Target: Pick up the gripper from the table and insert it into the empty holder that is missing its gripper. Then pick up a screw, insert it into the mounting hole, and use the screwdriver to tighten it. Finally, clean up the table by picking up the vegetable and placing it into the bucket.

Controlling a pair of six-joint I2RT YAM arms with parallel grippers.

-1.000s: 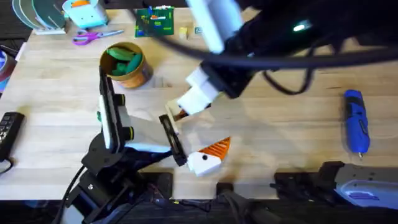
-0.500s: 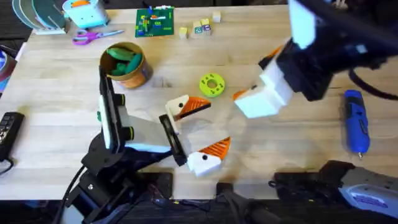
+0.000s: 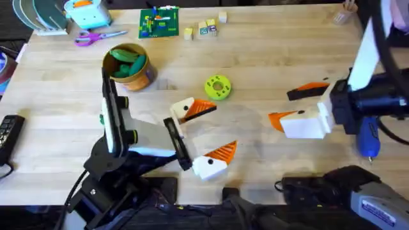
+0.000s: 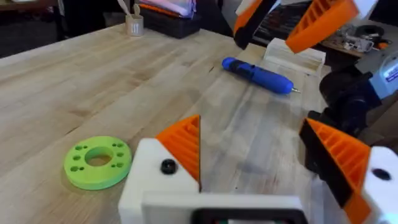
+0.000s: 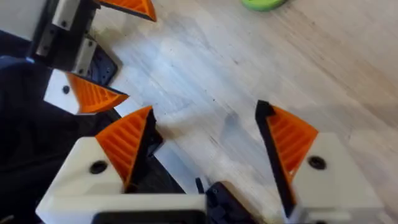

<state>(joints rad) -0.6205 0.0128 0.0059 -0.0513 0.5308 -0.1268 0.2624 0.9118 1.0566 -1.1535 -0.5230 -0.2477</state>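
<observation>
Wooden counter point(image 3: 255, 45), pretty busy, lots of odds and ends along the far edge. The right end effector point(image 3: 299, 105) is hovering out near the right side with its orange-tipped fingers spread wide and nothing between them, right beside the screwdriver point(image 3: 365, 125), which lies flat close to the right edge. The left end effector point(image 3: 208, 133) sits low at the middle, also spread open and empty, and in the left wrist view both its white finger blocks carry orange tips with a screw head showing on the nearer one point(image 4: 167, 165), so I'd guess the insert step is done (can't tell if that screw is snug or just sitting in the hole). The bucket point(image 3: 130, 66) stands at the far left with several green vegetables in it, while another green one still lies on the table, mostly hidden behind the left arm.

What could go sideways, in my view: the screwdriver is a round body lying flat, so a pinch off its middle could roll it toward the counter edge or leave it cocked in the fingers. A tilted bit would then skate off the screw head. The lime-green disc point(image 3: 217, 87) lies between the two arms, and a low sweep across could knock it.
</observation>
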